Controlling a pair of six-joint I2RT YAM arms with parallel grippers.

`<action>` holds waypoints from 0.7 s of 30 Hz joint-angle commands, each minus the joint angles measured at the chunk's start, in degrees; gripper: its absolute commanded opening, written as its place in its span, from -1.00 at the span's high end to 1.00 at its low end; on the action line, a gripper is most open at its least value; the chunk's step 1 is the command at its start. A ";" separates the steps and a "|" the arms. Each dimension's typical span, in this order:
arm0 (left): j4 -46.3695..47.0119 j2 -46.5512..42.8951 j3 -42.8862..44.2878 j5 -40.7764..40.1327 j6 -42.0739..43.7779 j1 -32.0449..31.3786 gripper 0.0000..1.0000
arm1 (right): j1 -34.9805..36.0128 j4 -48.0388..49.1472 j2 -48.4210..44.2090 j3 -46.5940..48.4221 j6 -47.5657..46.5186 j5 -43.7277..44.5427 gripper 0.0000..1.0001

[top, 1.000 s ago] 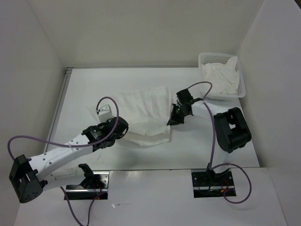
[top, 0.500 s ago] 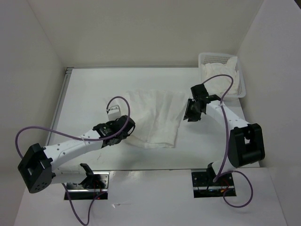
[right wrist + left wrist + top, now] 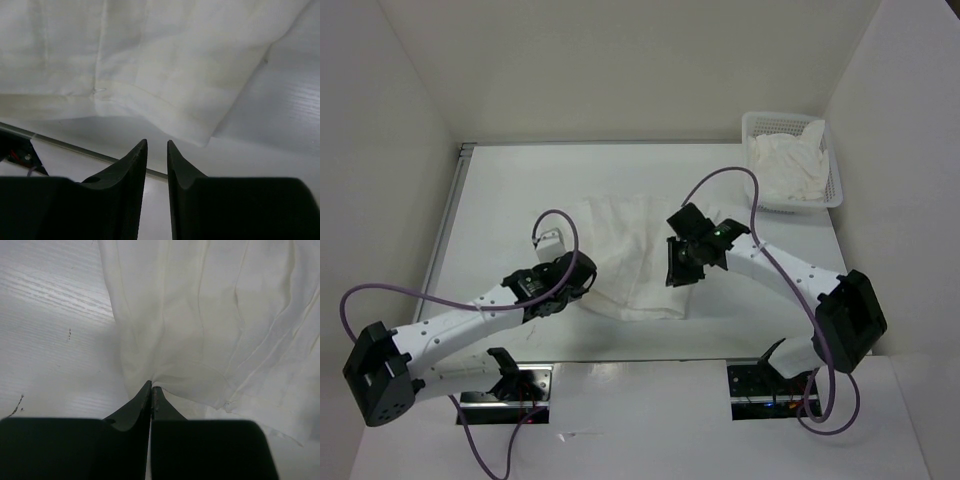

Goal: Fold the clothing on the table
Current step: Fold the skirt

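White clothing (image 3: 635,255), faint ribbed lines running through it, lying on a white table (image 3: 500,200) with fine pale grain and a few dark specks. Left tool (image 3: 151,386) black, right tool (image 3: 157,142) black too. Purple cables (image 3: 720,170) loop off white arms (image 3: 450,325). White mesh basket (image 3: 838,190), white cloth heap (image 3: 785,165).

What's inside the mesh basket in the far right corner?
A crumpled white cloth heap fills most of the basket. The basket's floor, and anything under the heap, is covered and cannot be seen.
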 commanded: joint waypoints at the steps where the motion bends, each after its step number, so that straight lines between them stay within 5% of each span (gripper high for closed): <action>1: -0.30 -0.04 -0.65 -0.21 -1.18 -0.28 1.00 | 0.13 0.26 -1.29 -3.17 4.43 -0.05 0.44; 4: -0.30 2.07 -0.65 0.32 -0.65 -0.28 1.00 | 1.27 -0.87 -1.90 -4.49 5.92 1.52 -0.19; 5: -0.30 2.86 -0.65 0.32 -0.65 -0.28 1.00 | 1.27 -0.87 -2.51 -5.02 7.05 1.53 -0.22; 21: -0.92 1.73 0.41 0.40 -0.13 -0.81 1.00 | 2.33 3.94 -7.79 -19.26 22.70 1.00 -0.12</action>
